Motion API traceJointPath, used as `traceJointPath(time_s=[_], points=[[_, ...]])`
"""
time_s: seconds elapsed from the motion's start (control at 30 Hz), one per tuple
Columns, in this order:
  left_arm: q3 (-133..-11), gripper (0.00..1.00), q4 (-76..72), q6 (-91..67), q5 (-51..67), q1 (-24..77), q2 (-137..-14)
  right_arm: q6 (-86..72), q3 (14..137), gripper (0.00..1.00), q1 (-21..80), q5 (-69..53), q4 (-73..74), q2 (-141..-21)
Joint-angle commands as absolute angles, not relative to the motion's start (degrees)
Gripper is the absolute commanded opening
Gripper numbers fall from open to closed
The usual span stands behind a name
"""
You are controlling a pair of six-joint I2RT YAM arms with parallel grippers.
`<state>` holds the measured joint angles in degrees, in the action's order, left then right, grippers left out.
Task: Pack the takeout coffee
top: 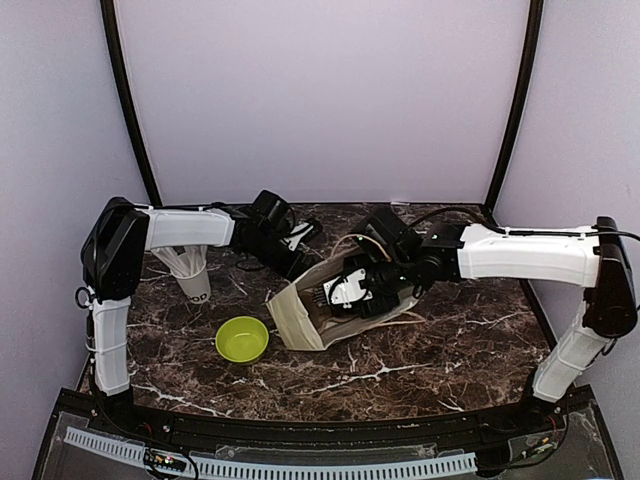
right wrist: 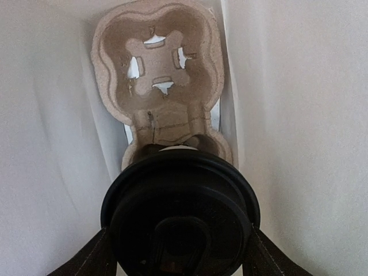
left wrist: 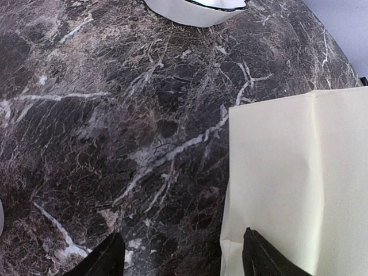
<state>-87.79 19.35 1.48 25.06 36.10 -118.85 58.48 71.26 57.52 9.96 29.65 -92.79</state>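
Jaws: right gripper grips cup; left gripper gapes at bag.
Done: cup over tray (inside bag).
Remaining: twelve o'clock slot empty.

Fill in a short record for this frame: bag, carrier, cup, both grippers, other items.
bag: cream bag, tilted on the marble table
carrier: cardboard cup carrier inside the bag, far slot empty
cup: coffee cup, black lid on, at the carrier's near slot
right gripper: inside the bag, fingers against both sides of the lid
left gripper: open, straddling the bag's edge
second cup: partly visible, on the table beyond the bag
other items: lime-green bowl and straw cup, left of the bag
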Motion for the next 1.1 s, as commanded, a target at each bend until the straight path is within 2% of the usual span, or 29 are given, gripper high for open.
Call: traceJointPath(time_s=[0.0, 0.57, 1.07], points=[[-87.6, 0.73, 20.2, 3.3, 32.4, 36.7, -118.8, 55.2, 75.8, 0.49, 55.8, 7.6, 31.8, -95.0], [-86.4, 0.68, 19.0, 5.3, 45.7, 36.8, -120.6, 53.1, 85.0, 0.48, 54.4, 0.3, 44.0, -98.9], [-85.2, 0.66, 19.5, 7.4, 56.2, 37.5, -121.2, 55.0, 97.2, 0.48, 51.3, -12.1, 56.9, -104.5]])
